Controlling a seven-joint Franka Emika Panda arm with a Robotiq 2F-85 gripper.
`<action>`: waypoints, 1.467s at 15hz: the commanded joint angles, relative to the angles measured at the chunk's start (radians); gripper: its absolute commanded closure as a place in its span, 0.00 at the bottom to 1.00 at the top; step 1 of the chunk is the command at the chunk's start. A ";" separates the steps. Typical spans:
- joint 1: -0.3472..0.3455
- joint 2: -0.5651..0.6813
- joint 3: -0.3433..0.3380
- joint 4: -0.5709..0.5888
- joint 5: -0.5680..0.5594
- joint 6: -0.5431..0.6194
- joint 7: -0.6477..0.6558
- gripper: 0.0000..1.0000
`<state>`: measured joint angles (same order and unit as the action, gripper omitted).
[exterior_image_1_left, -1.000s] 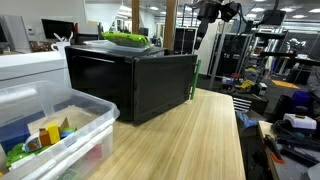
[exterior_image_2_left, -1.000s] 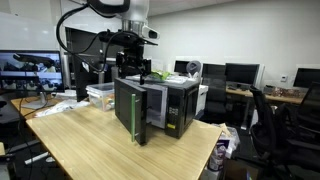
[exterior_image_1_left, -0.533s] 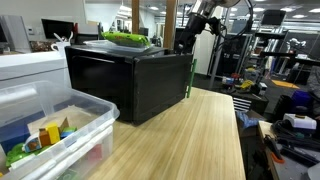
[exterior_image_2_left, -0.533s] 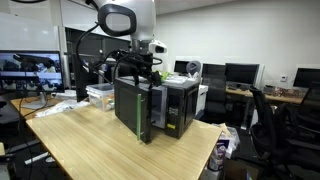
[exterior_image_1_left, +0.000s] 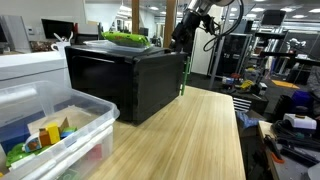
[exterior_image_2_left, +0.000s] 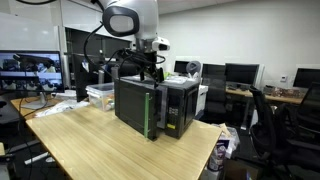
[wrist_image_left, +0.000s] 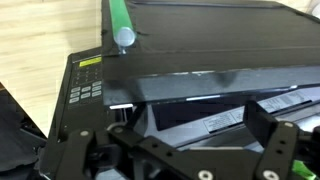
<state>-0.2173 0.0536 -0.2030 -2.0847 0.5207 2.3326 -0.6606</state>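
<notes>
**A:** What is the arm doing over at the microwave (exterior_image_1_left: 100, 85)?

**B:** Its gripper (exterior_image_2_left: 143, 68) hangs just above the microwave's upper front corner, right by the door (exterior_image_2_left: 133, 105). In the wrist view the gripper (wrist_image_left: 180, 158) is spread wide. Its fingers (wrist_image_left: 78, 150) are well apart and there is nothing between them.

**A:** And the door?

**B:** It's ajar. The wrist view shows a narrow gap between the door and the side of the microwave that carries the keypad (wrist_image_left: 85, 88). The green handle (wrist_image_left: 120, 25) runs along the door's free edge. In an exterior view the green handle (exterior_image_1_left: 184, 75) stands just off the microwave's body.

**A:** Which step is this, do you reckon?

**B:** I'd judge it to be the swinging of the door, close to its end. To my eye the next move calls for a steady push on the door's outer face near the handle. The fingers should stay out of the gap.

**A:** How many of everything?

**B:** One microwave, one door, one handle and one gripper. One green thing (exterior_image_1_left: 125, 38) lies on top of the microwave, and I can't tell what it is. One clear bin (exterior_image_1_left: 85, 100) of small coloured items sits on the wooden table (exterior_image_1_left: 205, 140) beside the microwave.
</notes>
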 joint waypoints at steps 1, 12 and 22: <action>0.002 -0.081 0.009 -0.017 -0.037 -0.063 0.054 0.00; 0.021 -0.111 -0.008 -0.001 -0.052 -0.126 0.108 0.00; 0.006 0.015 0.006 0.028 0.050 -0.026 0.097 0.00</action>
<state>-0.2046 0.0367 -0.2030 -2.0751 0.5358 2.2882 -0.5587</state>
